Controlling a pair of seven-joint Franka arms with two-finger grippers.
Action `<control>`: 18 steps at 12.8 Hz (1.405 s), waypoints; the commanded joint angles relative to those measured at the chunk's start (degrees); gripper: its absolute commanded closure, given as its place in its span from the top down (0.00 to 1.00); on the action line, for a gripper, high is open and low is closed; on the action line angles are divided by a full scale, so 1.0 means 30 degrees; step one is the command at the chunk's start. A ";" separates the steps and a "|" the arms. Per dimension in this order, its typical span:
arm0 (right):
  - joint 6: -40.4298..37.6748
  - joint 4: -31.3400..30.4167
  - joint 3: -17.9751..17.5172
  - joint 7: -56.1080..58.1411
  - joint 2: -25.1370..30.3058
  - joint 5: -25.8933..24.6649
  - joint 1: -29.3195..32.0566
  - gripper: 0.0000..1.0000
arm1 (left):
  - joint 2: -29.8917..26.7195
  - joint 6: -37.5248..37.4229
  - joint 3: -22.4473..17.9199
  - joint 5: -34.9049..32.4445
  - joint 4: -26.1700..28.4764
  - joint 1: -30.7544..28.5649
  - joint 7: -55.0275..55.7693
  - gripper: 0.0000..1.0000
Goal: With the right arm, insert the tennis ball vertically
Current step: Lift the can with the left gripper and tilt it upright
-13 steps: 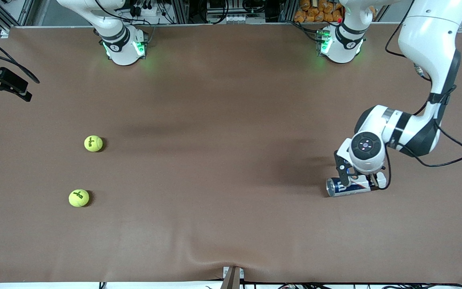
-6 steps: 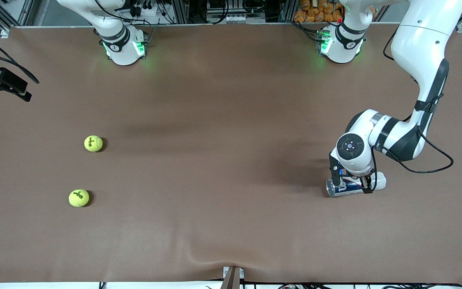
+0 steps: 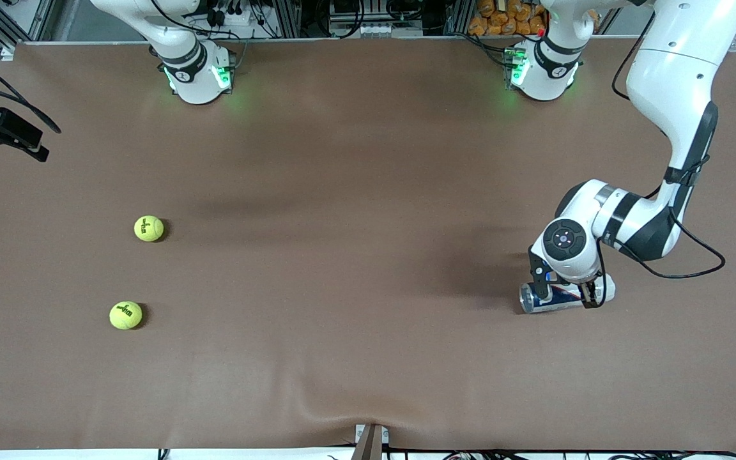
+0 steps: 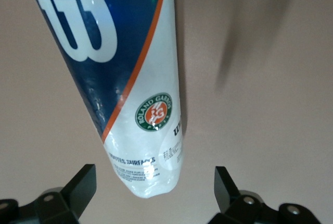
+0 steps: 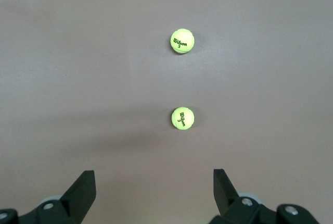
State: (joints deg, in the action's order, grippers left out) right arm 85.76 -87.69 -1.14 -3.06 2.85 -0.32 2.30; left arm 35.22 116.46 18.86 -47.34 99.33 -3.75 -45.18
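Your left gripper (image 3: pixel 565 291), jaws spread, is lowering above the lying blue-white tube can (image 3: pixel 556 299). Right gripper (image 5: pixel 153 193), spread, waits over two yellow felt tennis balls (image 3: pixel 149 228), nine o'clock on the surface (image 3: pixel 355 191).

A wide brown mat (image 3: pixel 355 191) covers the whole table, rumpled at its near edge. Along the top edge stand metal frame rails (image 3: pixel 291 19) with tangled cables and a heap of orange packets (image 3: pixel 508 16)
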 commanded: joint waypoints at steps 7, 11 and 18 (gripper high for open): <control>0.0095 -0.0300 -0.0206 0.0201 0.0105 -0.0187 0.0025 1.00 | 0.1531 0.0174 0.0011 -0.3555 -0.0853 0.0312 0.2489 1.00; 0.0096 -0.0242 -0.0206 0.0318 0.0075 -0.0187 0.0026 1.00 | 0.1824 0.0174 0.0011 -0.3877 -0.0912 0.0632 0.2549 1.00; -0.0051 -0.0067 -0.0206 0.0347 0.0192 -0.0187 0.0054 1.00 | 0.2353 0.0174 0.0011 -0.5051 -0.0883 0.0693 0.3457 1.00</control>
State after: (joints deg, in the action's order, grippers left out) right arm 85.84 -88.11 -1.52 -2.74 2.70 -0.32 2.24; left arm 41.32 116.91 19.00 -60.96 97.77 -1.78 -35.89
